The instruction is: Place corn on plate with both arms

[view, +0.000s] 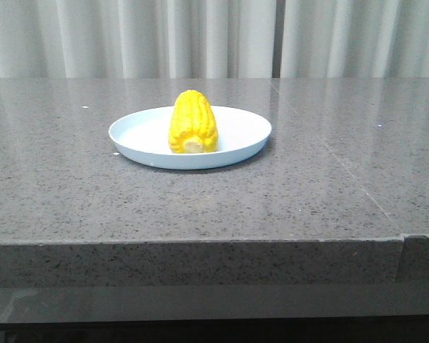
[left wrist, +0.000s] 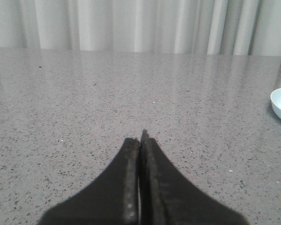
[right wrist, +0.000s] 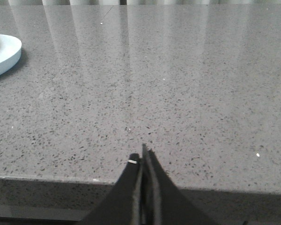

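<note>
The plate [view: 232, 146] sits on a grey speckled stone table [view: 71, 193], and behind the plate a wall of pale pleated curtains [view: 129, 36] closes off the far edge of the table. No other item lies on the stone around the plate, and the stretch between the plate and the table's near edge is bare. The corn [view: 192, 121] lies in the middle of the plate, its pale stub end turned toward the table's near edge, its tip pointing toward the curtains.

Neither arm shows in the front view. In the left wrist view the left gripper [left wrist: 140, 140] is held high over bare stone with its two black fingers pressed together and gripping nothing; only a sliver of the plate's rim shows at the frame's edge, well apart from it. In the right wrist view the right gripper [right wrist: 143, 157] is likewise pinched together and empty, poised above the table's near edge, well apart from the plate
</note>
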Controlling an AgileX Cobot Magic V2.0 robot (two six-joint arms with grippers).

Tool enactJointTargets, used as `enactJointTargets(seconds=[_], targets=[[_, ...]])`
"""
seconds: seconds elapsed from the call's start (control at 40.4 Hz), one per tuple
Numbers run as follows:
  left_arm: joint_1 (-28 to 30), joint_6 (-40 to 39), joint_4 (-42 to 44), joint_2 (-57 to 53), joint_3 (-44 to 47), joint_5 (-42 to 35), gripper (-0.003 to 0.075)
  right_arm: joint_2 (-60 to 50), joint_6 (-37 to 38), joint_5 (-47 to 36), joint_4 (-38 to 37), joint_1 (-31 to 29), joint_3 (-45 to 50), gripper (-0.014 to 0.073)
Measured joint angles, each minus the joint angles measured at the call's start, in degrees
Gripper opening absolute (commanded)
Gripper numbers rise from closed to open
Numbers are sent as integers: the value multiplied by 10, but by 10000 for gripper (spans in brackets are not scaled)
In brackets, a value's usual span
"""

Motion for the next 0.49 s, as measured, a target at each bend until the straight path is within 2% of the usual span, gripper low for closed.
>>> enactJointTargets(seconds=[0.495], targets=[[0,0,0,0,0,0,-20,-1,-1,7,0,0,0,-122]])
